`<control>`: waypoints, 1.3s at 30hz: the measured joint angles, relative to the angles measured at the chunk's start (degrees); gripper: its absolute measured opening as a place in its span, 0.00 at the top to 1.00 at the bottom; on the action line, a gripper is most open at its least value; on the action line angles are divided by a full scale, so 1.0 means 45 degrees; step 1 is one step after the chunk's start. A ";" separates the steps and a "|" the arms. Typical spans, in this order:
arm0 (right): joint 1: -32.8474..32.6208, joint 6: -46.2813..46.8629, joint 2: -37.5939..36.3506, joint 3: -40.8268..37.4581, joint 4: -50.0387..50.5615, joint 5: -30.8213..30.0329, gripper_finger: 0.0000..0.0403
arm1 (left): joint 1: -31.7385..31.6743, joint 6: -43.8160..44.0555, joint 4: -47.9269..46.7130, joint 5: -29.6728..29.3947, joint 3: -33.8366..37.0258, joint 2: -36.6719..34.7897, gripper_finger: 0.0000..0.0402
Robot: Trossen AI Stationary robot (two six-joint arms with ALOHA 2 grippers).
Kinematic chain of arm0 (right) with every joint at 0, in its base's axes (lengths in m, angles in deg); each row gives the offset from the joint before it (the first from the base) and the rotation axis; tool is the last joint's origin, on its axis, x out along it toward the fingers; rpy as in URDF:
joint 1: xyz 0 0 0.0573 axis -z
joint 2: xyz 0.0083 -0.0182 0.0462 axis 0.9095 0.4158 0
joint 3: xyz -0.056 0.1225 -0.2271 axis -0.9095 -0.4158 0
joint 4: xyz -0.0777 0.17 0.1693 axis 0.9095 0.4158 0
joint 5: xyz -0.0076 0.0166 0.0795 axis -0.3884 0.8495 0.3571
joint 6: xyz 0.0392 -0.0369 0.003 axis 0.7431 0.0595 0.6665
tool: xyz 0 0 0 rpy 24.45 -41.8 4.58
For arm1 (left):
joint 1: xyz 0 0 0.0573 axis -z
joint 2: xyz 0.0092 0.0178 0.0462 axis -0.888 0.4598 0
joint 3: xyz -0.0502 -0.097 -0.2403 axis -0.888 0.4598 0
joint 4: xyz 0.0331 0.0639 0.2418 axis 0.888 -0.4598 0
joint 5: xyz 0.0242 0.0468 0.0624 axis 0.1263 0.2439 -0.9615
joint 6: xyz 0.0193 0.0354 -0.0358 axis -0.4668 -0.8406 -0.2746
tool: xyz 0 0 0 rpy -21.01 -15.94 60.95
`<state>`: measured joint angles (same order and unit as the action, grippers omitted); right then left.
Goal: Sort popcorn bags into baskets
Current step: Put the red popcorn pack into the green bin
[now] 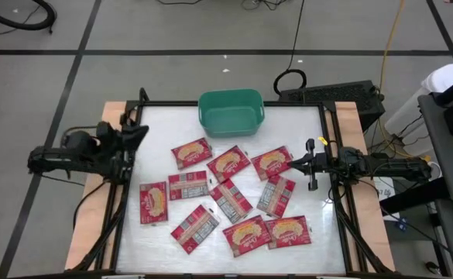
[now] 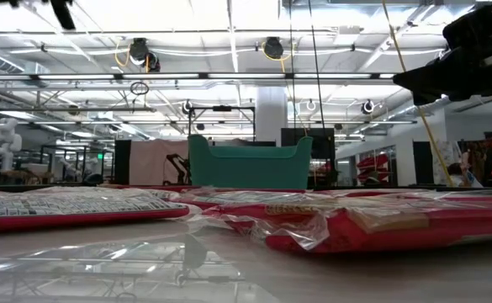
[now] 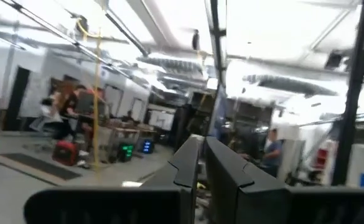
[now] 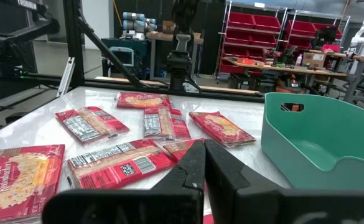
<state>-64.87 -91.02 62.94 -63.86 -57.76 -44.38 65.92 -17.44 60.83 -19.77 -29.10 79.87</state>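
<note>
Several red popcorn bags [image 1: 228, 163] lie flat and scattered over the middle of the white table, some picture side up, some with the printed panel up; the right wrist view shows the bags [image 4: 122, 163] too. The teal basket [image 1: 231, 111] stands at the far edge, and the inside of the basket [image 4: 318, 137] holds nothing. My right gripper [image 1: 294, 163] is shut and hovers beside the rightmost far bag [image 1: 271, 161], its fingers [image 4: 194, 163] aimed across the table. My left gripper [image 1: 138, 132] is shut and is moving, raised at the table's left edge.
A black frame [image 1: 327, 116] runs around the table's edges. In the low view the basket [image 2: 247, 164] stands behind the near bags [image 2: 372, 220]. Bare table surface lies along the right side [image 1: 319, 209] and between the bags and the left edge. People show in the room beyond.
</note>
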 joint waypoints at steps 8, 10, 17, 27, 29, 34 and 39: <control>0.0000 -0.0004 -0.0005 -0.0005 0.0000 0.0000 1.00 | 0.0000 -0.0886 -0.3102 -0.0077 -0.4755 0.3006 0.92; -0.0002 -0.0001 0.0000 -0.0005 0.0002 -0.0003 1.00 | 0.0000 -0.0870 -0.3381 -0.0094 -0.5818 0.3801 0.92; -0.0001 0.0000 -0.0004 -0.0004 0.0000 -0.0004 1.00 | 0.0000 -0.0854 -0.4621 -0.0422 -0.9636 0.6450 0.92; -0.0005 0.0000 -0.0005 -0.0005 -0.0349 -0.0005 1.00 | 0.0000 -0.0391 -0.8768 -0.0546 -1.4703 1.0087 0.92; -0.0003 0.0000 0.0003 -0.0005 -0.0646 -0.0005 1.00 | 0.0000 -0.0098 -0.9187 -0.0536 -1.5232 1.0571 0.92; 0.0000 0.0918 0.0000 -0.0005 -0.1892 -0.0004 1.00 | 0.0000 0.0104 -1.0369 -0.0400 -1.5469 1.1401 0.92; -0.0004 0.2411 0.0000 -0.0005 -0.3294 -0.0030 1.00 | 0.0000 0.0825 -1.3937 -0.0525 -1.5459 1.2225 0.92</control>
<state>-64.89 -80.17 62.94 -63.88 -72.58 -44.51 65.92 -13.72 -1.89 -22.14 -98.67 134.88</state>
